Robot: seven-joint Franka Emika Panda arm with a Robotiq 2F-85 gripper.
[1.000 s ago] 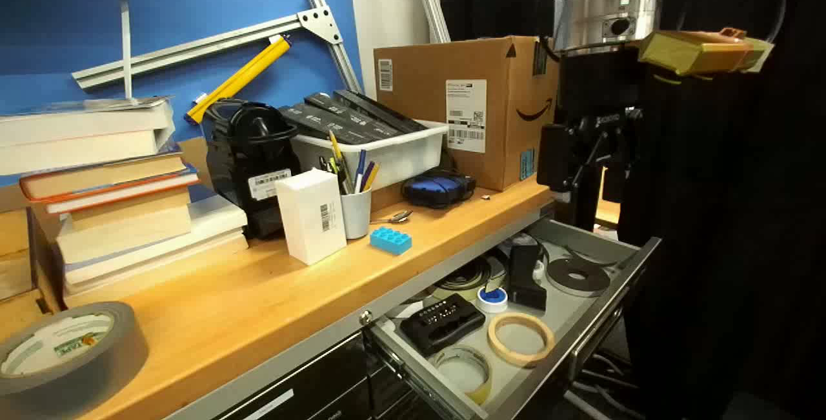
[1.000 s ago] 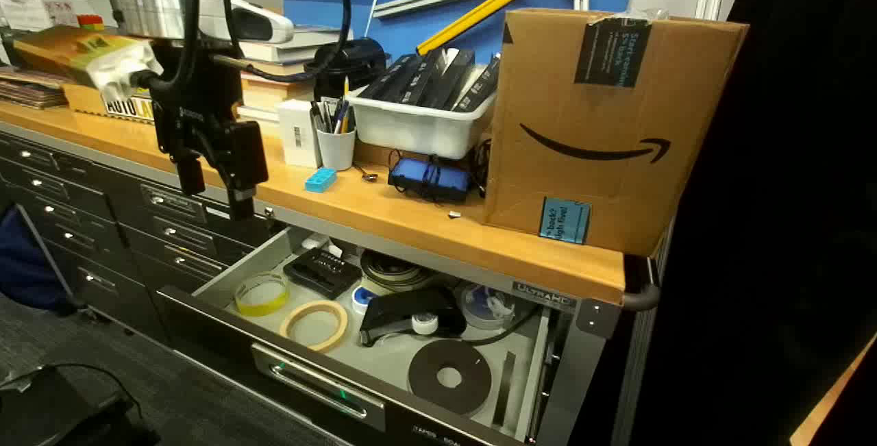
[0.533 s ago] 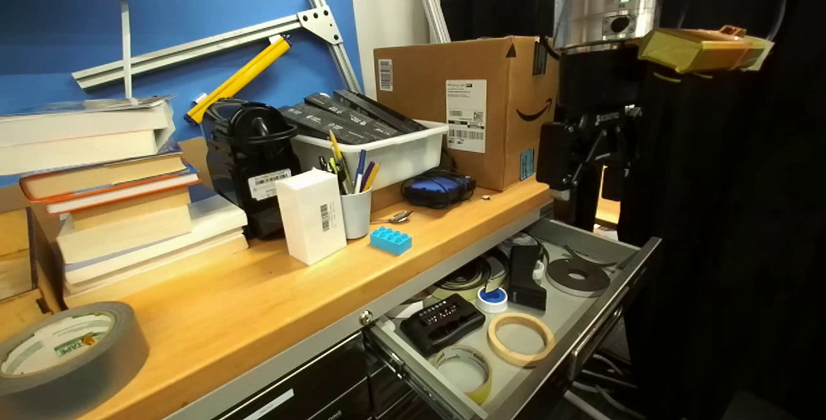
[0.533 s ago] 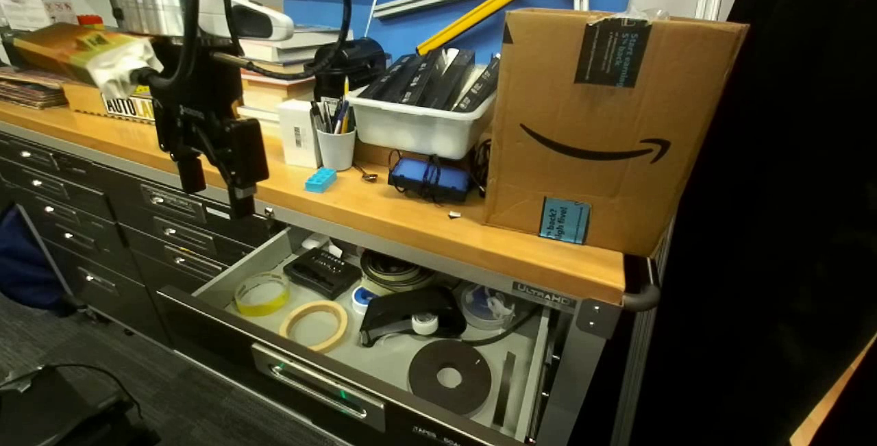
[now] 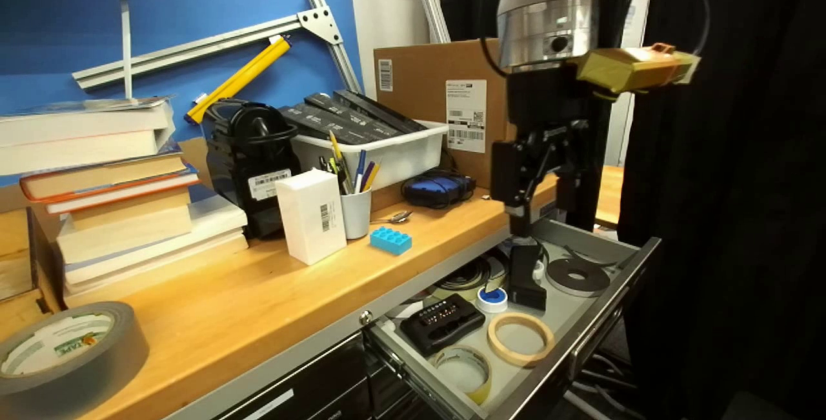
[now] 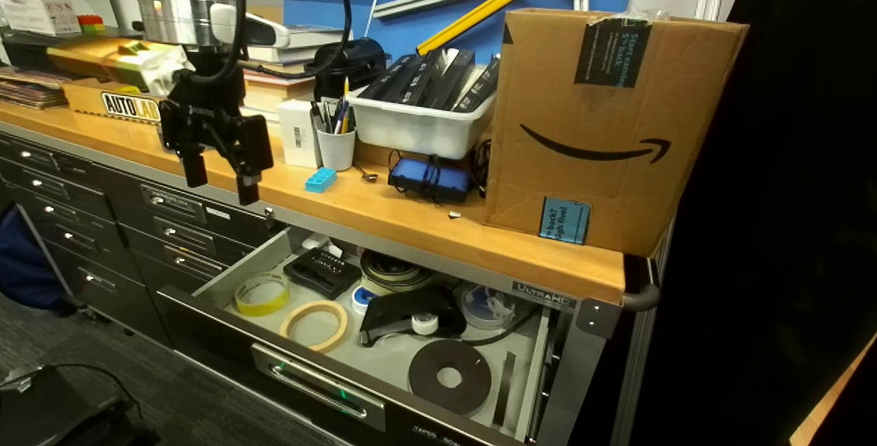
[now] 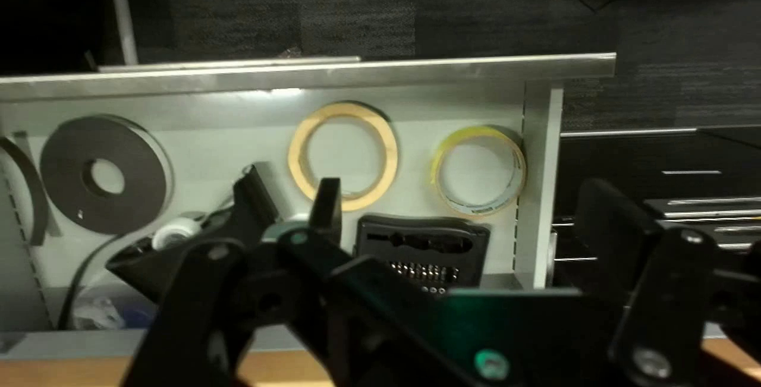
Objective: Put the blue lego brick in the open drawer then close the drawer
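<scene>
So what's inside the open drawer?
The drawer holds tape rolls, a black tape dispenser and a case of bits, among other things. Anything beneath them or farther back, under the benchtop, is covered.

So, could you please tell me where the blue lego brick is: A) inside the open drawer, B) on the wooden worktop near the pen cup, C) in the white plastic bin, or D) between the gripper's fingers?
B: in both exterior views the blue lego brick lies on the wooden worktop near the pen cup, outside the drawer and apart from the open gripper.
</scene>
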